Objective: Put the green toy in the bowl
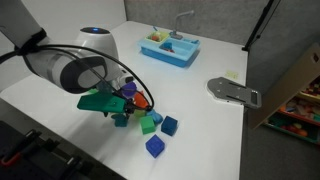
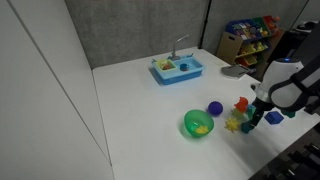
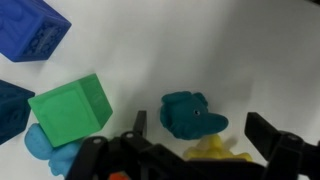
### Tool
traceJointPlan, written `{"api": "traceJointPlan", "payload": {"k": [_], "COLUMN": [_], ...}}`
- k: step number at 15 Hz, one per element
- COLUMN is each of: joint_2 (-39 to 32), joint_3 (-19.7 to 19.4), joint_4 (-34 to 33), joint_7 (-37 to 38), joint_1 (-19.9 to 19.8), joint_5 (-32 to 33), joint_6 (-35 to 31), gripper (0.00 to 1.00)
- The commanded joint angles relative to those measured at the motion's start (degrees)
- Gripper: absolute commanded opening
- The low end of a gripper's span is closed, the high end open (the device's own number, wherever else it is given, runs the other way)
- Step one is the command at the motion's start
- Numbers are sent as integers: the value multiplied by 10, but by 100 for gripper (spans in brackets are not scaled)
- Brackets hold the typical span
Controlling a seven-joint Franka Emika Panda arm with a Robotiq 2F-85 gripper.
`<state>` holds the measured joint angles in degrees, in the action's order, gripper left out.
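The green toy (image 3: 190, 113), a dark teal chunky piece with a small eye, lies on the white table. In the wrist view it sits between the two black fingers of my gripper (image 3: 200, 128), which is open and low over it. A yellow toy (image 3: 215, 150) lies right beside it. The bowl (image 2: 198, 124) is bright green and round, with something yellow inside, and stands a short way from the toy cluster. It also shows in an exterior view (image 1: 97, 101), partly hidden behind the arm. My gripper (image 2: 252, 118) hangs over the toys.
A light-green block (image 3: 70, 110) and blue cubes (image 3: 32, 30) lie close by, as do blue cubes (image 1: 169, 125) in an exterior view. A purple ball (image 2: 215, 108) sits near the bowl. A light-blue tub (image 2: 178, 68) stands at the back. A grey flat object (image 1: 232, 91) lies near the table edge.
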<state>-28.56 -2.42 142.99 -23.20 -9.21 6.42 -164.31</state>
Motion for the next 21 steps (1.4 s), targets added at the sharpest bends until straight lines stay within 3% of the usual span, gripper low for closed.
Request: {"api": "traceJointPlan", "payload": {"k": [1,2,3,4,13,15,17,18,19,21], "joint_2": [-25,-31,-36,-38,21,44,64,73,82,94], "joint_3": [19,20,20,20,23,27,29,30,32,21], "joint_4": [-5,-7,-8,-8,33,49,63,69,75,82], "joint_7": [-15,-16,-16,-15,-10,-8,-9,-9,-10,1], "joint_1": [-25,-26,-28,-28,-24,-20,-18,-18,-18,-8], "joint_5": [17,20,24,28,44,43,43,42,40,44], "joint_6": [-24,-27,-28,-30,-28,-25,-24,-21,-18,-21], "gripper": [100,100,75,74,4,0,3,9,28,38]}}
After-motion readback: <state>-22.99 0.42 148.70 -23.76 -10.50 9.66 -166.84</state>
